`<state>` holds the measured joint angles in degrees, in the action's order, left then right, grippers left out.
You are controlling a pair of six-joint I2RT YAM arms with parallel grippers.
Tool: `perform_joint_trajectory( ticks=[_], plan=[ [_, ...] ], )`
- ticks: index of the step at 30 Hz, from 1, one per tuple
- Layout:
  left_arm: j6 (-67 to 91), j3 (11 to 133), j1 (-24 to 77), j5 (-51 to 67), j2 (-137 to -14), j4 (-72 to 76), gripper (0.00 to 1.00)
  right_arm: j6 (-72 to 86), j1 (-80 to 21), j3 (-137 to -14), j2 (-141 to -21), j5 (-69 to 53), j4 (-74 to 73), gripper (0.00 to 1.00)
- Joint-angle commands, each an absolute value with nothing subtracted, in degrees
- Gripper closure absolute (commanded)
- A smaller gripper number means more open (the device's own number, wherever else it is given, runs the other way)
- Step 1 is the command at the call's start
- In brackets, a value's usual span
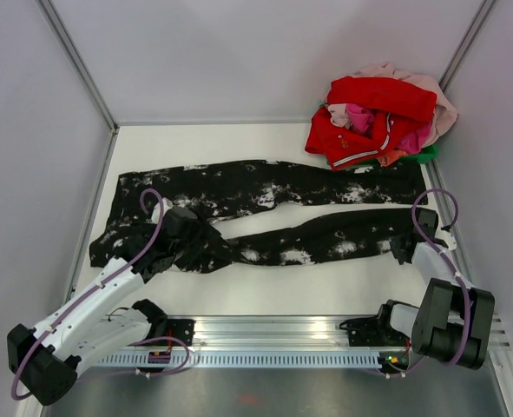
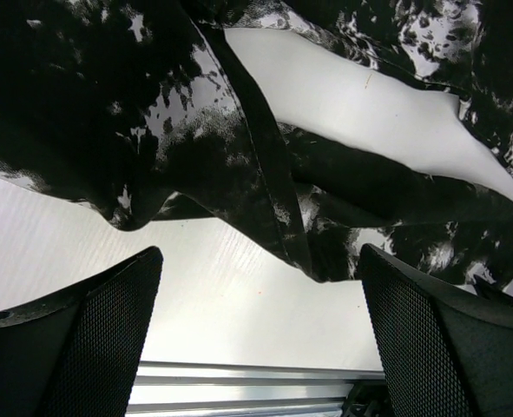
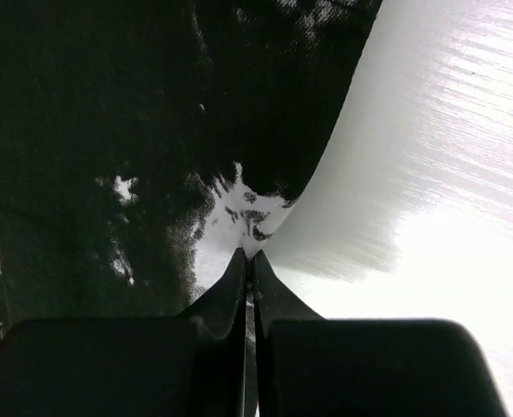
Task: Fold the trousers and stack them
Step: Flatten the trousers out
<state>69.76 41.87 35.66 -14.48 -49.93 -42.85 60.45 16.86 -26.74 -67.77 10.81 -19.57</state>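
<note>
Right wrist view: right gripper (image 3: 249,261) clamped on the soft hem edge of the speckled black trousers (image 3: 108,104) (the overhead camera hides this); left gripper (image 2: 260,261) gapes wide over their crotch.

- trousers (image 1: 239,187): black, irregular white splatter blotches all over
- worktop (image 1: 325,287): plain white
- clothes pile (image 1: 378,113), far right corner: red with white trim, pink, bit of green
- left pincer pads (image 2: 91,347): black, mesh texture
- arm cables (image 1: 159,228): purple
</note>
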Motion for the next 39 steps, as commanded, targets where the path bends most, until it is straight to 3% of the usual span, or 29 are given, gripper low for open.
perform_joint_trajectory(
  ticks=[1, 13, 20, 28, 32, 39],
  plan=[
    [67.68, 43.59, 35.77, -16.43, -51.32, -42.54, 0.0, 57.93, 16.96, -26.88, -66.98, 13.34, -26.09, 1.0],
    [64.69, 46.76, 35.07, -19.95, -53.44, -45.35, 0.0, 46.94, 16.96, -46.39, -50.18, 21.27, -57.56, 1.0],
    [61.53, 48.6, 33.84, -18.81, -55.19, -45.09, 0.0, 37.54, 16.88, -63.53, -84.23, 17.66, -59.86, 1.0],
    [62.75, 47.73, 33.22, -18.11, -59.85, -42.2, 0.0, 26.55, 16.52, -83.38, -99.22, 14.83, -66.16, 1.0],
    [61.35, 48.95, 33.22, -18.98, -61.87, -41.92, 0.0, 26.19, 16.26, -83.59, -93.47, 20.12, -71.27, 1.0],
    [60.12, 52.03, 32.87, -21.36, -62.58, -44.73, 0.0, 34.27, 16.52, -81.38, -77.87, 9.07, -81.46, 1.0]
  ],
)
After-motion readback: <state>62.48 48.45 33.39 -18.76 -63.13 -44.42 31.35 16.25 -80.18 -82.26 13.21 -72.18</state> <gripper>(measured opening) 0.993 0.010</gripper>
